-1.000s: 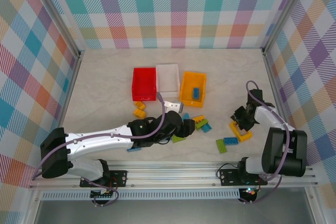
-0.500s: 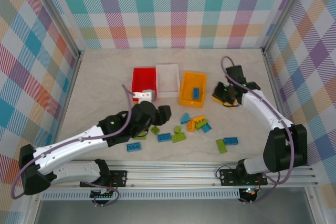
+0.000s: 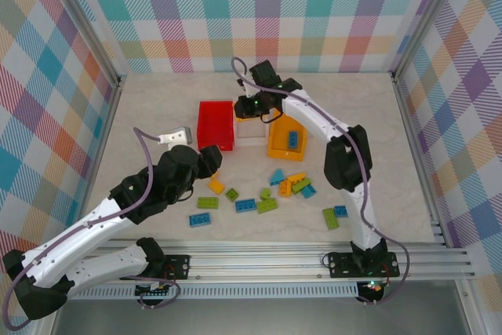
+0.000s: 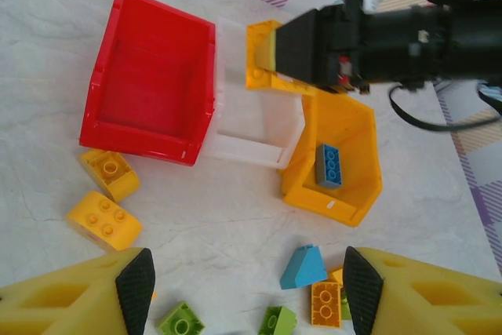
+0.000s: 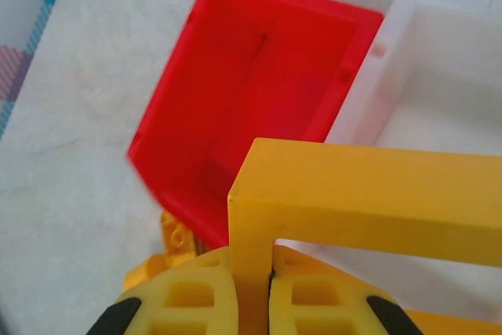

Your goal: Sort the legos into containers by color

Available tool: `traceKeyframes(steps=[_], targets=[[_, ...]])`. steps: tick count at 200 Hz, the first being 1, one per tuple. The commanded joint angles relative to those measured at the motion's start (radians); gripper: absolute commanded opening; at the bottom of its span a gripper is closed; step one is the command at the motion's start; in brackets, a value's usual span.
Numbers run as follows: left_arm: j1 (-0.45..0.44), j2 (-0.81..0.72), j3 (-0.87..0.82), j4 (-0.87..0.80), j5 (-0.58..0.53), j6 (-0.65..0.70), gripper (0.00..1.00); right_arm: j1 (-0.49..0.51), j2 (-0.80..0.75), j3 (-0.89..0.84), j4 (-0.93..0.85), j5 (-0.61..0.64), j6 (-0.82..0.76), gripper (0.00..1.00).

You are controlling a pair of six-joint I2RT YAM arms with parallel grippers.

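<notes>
1. My right fingers [image 5: 196, 304] are clenched on the yellow frame [image 5: 369, 186], pinching one bar near a corner. The frame hangs roughly level over the seam between the red bin [image 5: 259, 60] and the white bin [image 5: 455, 76], touching neither
2. Judgement: I hold it high so that it clears the rims. Both of those bins look bare inside, so I cannot tell which one is meant for yellow
3. The orange-yellow bin [image 4: 337, 194] already holds a blue brick [image 4: 329, 166], so I take it as the blue container and rule it out for the frame
4. My left fingers [image 4: 135, 284] are released, with nothing between them. They hover above the desk [image 4: 235, 217] over the unsorted legos, well placed for a next pick
5. Two yellow bricks [image 4: 104, 217] lie just beside the red bin's near wall. Green, blue and orange pieces [image 3: 266, 205] are scattered on the near side of the bins
6. Obstruction: my right arm [image 3: 321, 127] reaches across the orange-yellow bin toward the white one, so my left side cannot reach the bins freely. Risk, as I judge it: if I let go here, the frame could land straddling the shared rim
</notes>
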Motion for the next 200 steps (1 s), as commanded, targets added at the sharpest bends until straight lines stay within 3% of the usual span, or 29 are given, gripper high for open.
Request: traceKeyframes(steps=[1, 32, 77, 136, 149, 168, 200], targets=[[0.014, 0.006, -0.02, -0.017, 0.007, -0.004, 0.67, -0.017, 0.094, 0.148, -0.105, -0.018, -0.018, 0.0], [0.014, 0.018, -0.023, -0.01, 0.022, -0.004, 0.67, -0.023, 0.231, 0.328, -0.199, 0.005, 0.01, 0.0], [0.015, 0.025, -0.029, 0.0, 0.035, -0.005, 0.66, -0.023, 0.247, 0.351, -0.202, 0.026, 0.043, 0.15], [0.015, 0.022, -0.034, 0.004, 0.046, -0.008, 0.66, -0.03, 0.229, 0.362, -0.202, 0.028, 0.102, 0.15], [0.015, 0.019, -0.037, 0.005, 0.05, -0.012, 0.66, -0.033, 0.221, 0.346, -0.179, -0.001, 0.107, 0.1], [0.015, 0.015, -0.036, 0.001, 0.052, -0.013, 0.66, -0.032, 0.193, 0.323, -0.152, -0.039, 0.073, 0.0], [0.015, 0.008, -0.037, -0.002, 0.054, -0.008, 0.66, -0.025, 0.144, 0.33, -0.199, -0.068, -0.072, 0.0]])
